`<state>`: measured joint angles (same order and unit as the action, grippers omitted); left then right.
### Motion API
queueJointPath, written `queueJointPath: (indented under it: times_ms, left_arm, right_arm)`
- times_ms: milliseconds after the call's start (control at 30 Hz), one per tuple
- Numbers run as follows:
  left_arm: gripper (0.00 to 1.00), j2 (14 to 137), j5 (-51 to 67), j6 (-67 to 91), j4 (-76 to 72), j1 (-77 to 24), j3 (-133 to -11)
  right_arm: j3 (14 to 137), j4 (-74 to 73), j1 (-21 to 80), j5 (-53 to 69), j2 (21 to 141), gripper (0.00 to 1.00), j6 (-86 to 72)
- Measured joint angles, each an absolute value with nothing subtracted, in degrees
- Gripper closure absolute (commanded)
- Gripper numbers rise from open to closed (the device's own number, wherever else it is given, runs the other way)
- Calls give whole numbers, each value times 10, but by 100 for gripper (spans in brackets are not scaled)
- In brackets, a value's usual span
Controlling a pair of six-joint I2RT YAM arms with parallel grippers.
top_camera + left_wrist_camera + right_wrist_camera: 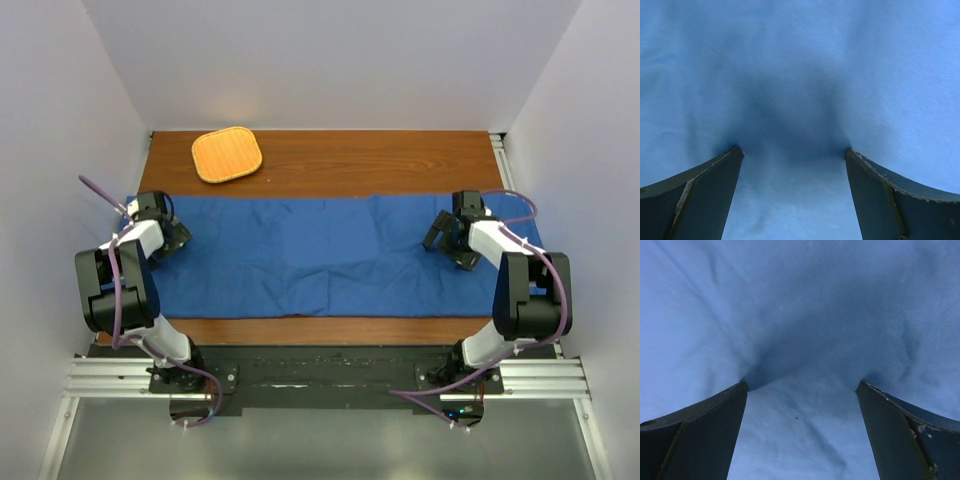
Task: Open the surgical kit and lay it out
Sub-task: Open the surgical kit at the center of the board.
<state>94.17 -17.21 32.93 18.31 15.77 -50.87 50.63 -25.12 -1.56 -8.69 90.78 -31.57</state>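
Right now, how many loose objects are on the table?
2. The blue cloth spread across the middle; the orange mat on the table at the far left, just beyond it. Anything under the cloth would be hidden.

The wooden table (400, 160) carries 2 items: a blue cloth wrap (320, 255) spanning from the left gripper (176, 240) to the right gripper (440, 238), and an orange mat (227, 154) beyond the left gripper.

Overhead; both wrists close over cloth (800, 60)
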Motion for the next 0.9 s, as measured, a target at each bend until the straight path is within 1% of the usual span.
queueJointPath:
  times_ms: [367, 600, 700, 800, 900]
  left_arm:
    - [12, 934, -196, 331, 179, 200, -496]
    - [12, 937, -223, 338, 209, 212, -512]
    - [12, 951, -255, 341, 266, 200, -551]
    - [12, 976, -293, 356, 334, 157, -636]
    - [15, 1002, -306, 371, 366, 101, -732]
  right_arm:
    - [426, -229, -69, -47, 826, 2, -362]
    - [427, -261, -89, -39, 813, 2, -372]
    - [451, -298, -84, -41, 815, 1, -372]
    - [508, -321, -63, -63, 827, 1, -367]
    - [570, -321, -41, -85, 845, 1, -354]
